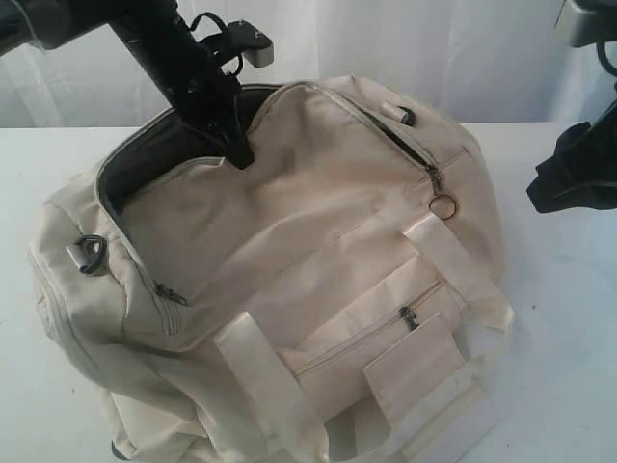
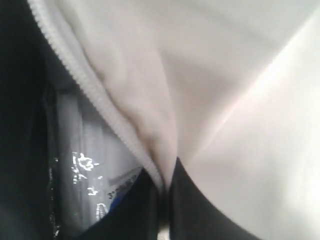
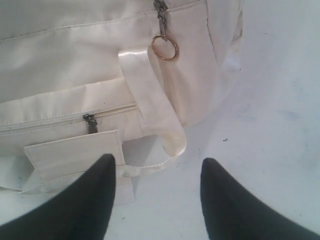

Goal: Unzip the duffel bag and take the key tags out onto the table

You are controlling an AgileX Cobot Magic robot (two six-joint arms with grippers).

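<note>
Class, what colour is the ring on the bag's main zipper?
Coppery-gold ring; right wrist view.

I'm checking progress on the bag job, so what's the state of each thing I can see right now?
duffel bag: main zip undone, mouth gaping.
left end effector: shut on the duffel bag's opening edge.
right end effector: open, empty, over the table.

The duffel bag [image 1: 328, 203] is cut off by the exterior view's lower edge. Inside it, a glossy item [image 2: 87, 165] is blurred, partly hidden by the left hand [image 2: 167, 197], and cannot be identified.
</note>
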